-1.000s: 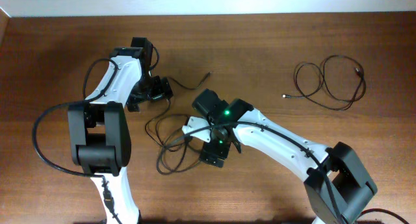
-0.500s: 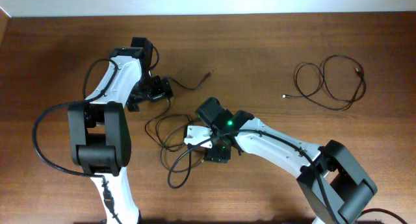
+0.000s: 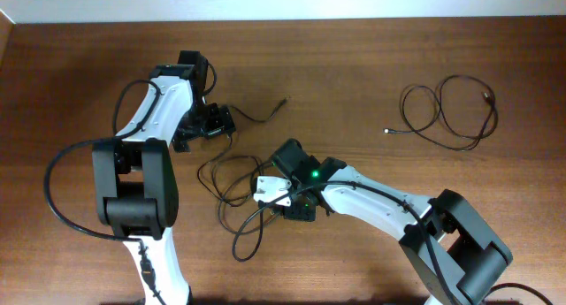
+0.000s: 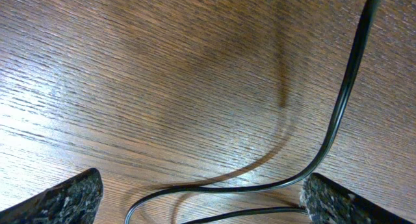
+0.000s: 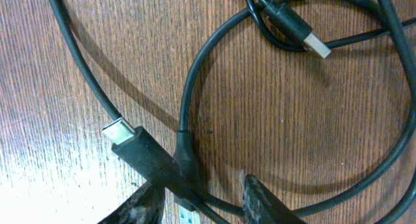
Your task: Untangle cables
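Knot of cables (image 3: 232,188) in the middle of the desk (image 3: 354,66), spreading toward nine o'clock from just beside the right wrist, the right arm's own cable looping out toward six.

Right pincer (image 5: 198,201) set narrow and, judging by the wrist view, closing on a strand of that knot just behind a metal-tipped plug (image 5: 140,151). Plug body slanted from ten o'clock down to four, running straight into the gap between the fingers. Second plug (image 5: 311,43) up at one o'clock, tucked through a small loop.

Left pincer (image 4: 201,208) spread wide at eleven o'clock of the knot, gripping nothing. One cord (image 4: 339,113) sweeping in from one o'clock, curving across between the fingertips, touching the one at four o'clock, unclamped. Free end (image 3: 285,100) of what looks like the same cord pointing to two o'clock in the overhead view.

Separate coil (image 3: 447,115) well apart from the knot at two o'clock, near neither arm.

Probably a pull-apart next, hinging on this: right pincer's strand at the knot's three o'clock edge, right arm the nearer, left arm on the opposite side. Best drawn toward four or five o'clock, along the plug's own axis and away from the left pincer. Worth closing the left on its cord first as an anchor, or else risking the whole knot sliding along.
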Tool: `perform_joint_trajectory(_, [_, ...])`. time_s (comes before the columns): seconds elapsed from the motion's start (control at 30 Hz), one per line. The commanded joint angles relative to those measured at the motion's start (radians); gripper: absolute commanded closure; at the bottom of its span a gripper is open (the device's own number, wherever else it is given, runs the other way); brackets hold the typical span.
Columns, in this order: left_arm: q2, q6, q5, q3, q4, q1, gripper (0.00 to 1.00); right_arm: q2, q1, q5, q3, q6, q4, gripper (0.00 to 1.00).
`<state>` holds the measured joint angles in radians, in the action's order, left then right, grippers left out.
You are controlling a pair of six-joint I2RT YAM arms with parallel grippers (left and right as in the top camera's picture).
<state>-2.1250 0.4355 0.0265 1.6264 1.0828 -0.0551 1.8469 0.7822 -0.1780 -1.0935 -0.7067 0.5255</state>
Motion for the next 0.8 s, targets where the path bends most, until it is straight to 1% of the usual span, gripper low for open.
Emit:
perform_joint_trajectory(0.0, [-0.001,0.009,0.005,-0.007,-0.002,-0.004,0.00,0.013,0.003,-0.013,0.015,0.003,-0.003,0.64])
perform_joint_trajectory(0.03, [-0.001,0.009,0.005,-0.007,-0.002,-0.004,0.00,0.013,0.005,-0.013,0.018,0.003,-0.003,0.63])
perform_joint_trajectory(0.2, [-0.001,0.009,0.004,-0.007,-0.002,-0.004,0.00,0.065,0.054,0.008,0.039,-0.156,-0.011,0.66])
perform_joint_trajectory(0.3, [-0.001,0.009,0.004,-0.007,-0.002,-0.004,0.00,0.112,0.095,0.087,0.040,-0.158,-0.021,0.64])
perform_joint_trajectory(0.33, [-0.001,0.009,0.004,-0.007,-0.002,-0.004,0.00,0.122,0.103,0.097,0.040,-0.158,-0.025,0.59])
perform_joint_trajectory(0.37, [-0.001,0.009,0.004,-0.007,-0.002,-0.004,0.00,0.123,0.109,0.101,0.040,-0.157,-0.025,0.47])
perform_joint_trajectory(0.4, [-0.001,0.009,0.004,-0.007,-0.002,-0.004,0.01,0.123,0.110,0.099,0.039,-0.156,-0.025,0.39])
perform_joint_trajectory(0.43, [-0.001,0.009,0.005,-0.007,-0.002,-0.004,0.01,0.123,0.109,0.098,0.039,-0.152,-0.026,0.26])
perform_joint_trajectory(0.47, [-0.001,0.009,0.004,-0.007,-0.002,-0.004,0.00,0.123,0.109,0.097,0.039,-0.153,-0.026,0.23])
perform_joint_trajectory(0.5, [-0.001,0.009,0.004,-0.007,-0.002,-0.004,0.01,0.123,0.109,0.097,0.039,-0.153,-0.026,0.24])
perform_joint_trajectory(0.7, [-0.001,0.009,0.004,-0.007,-0.002,-0.004,0.00,0.123,0.109,0.101,0.039,-0.153,-0.024,0.39])
perform_joint_trajectory(0.77, [-0.001,0.009,0.004,-0.007,-0.002,-0.004,0.01,0.123,0.109,0.101,0.039,-0.153,-0.021,0.41])
